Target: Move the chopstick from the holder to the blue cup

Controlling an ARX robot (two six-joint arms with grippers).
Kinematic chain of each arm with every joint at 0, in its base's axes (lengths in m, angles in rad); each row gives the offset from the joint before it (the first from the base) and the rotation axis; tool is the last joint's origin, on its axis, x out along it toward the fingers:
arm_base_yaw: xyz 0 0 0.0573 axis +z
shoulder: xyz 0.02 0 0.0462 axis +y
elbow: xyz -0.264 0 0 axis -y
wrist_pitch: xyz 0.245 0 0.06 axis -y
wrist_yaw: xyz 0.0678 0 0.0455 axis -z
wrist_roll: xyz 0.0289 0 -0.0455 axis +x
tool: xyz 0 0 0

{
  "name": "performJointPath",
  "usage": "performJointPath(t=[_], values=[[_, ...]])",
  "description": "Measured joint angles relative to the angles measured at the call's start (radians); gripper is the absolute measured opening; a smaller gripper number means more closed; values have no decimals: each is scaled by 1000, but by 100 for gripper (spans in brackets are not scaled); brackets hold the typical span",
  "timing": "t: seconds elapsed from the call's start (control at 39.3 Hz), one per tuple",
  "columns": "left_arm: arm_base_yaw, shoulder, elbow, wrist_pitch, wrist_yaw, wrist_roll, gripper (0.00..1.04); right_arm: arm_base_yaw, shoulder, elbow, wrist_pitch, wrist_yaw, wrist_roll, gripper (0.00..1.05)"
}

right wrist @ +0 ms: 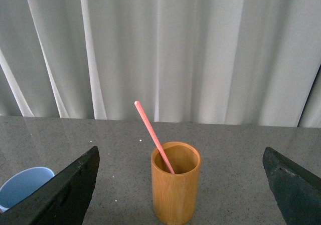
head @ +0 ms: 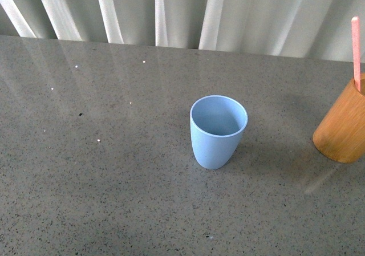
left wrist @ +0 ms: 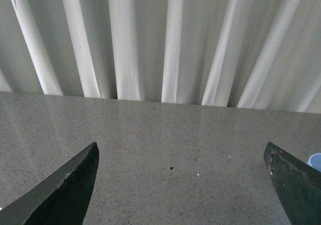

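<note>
The blue cup (head: 218, 130) stands upright and empty at the middle of the grey table. The orange-brown holder (head: 343, 128) stands at the right edge of the front view, with the pink chopstick (head: 356, 51) sticking up out of it. In the right wrist view the holder (right wrist: 175, 185) stands ahead between the open jaws of my right gripper (right wrist: 180, 157), and the chopstick (right wrist: 153, 135) leans in it; the blue cup (right wrist: 22, 187) shows beside one finger. My left gripper (left wrist: 180, 155) is open over bare table, with the cup's rim (left wrist: 315, 161) at the frame's edge. Neither arm shows in the front view.
The grey speckled table (head: 114, 182) runs back to a white pleated curtain (head: 171, 11) along its far edge. A few small white specks and one dark speck (head: 80, 114) lie on the table to the left.
</note>
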Motion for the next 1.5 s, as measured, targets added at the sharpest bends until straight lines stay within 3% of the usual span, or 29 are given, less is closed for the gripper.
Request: performJointPath(t=[0.18, 0.23, 0.28, 0.43, 0.61, 0.74, 0.87, 1.5], values=[[0, 0, 0, 0, 0, 0, 98, 0, 0, 0, 0, 0, 0, 95], [0, 0, 0, 0, 0, 0, 98, 23, 76, 53, -147, 104, 57, 95], [0, 0, 0, 0, 0, 0, 98, 14, 207, 86, -222, 118, 76, 95], [0, 0, 0, 0, 0, 0, 98, -67, 516, 86, 26, -110, 26, 95], [0, 0, 0, 0, 0, 0, 98, -93, 806, 121, 278, -201, -90, 95], [0, 0, 0, 0, 0, 0, 98, -124, 1109, 195, 484, -211, -196, 95], [0, 0, 0, 0, 0, 0, 98, -132, 1273, 267, 580, -214, -231, 95], [0, 0, 0, 0, 0, 0, 98, -53, 1674, 537, 734, -204, -227, 95]])
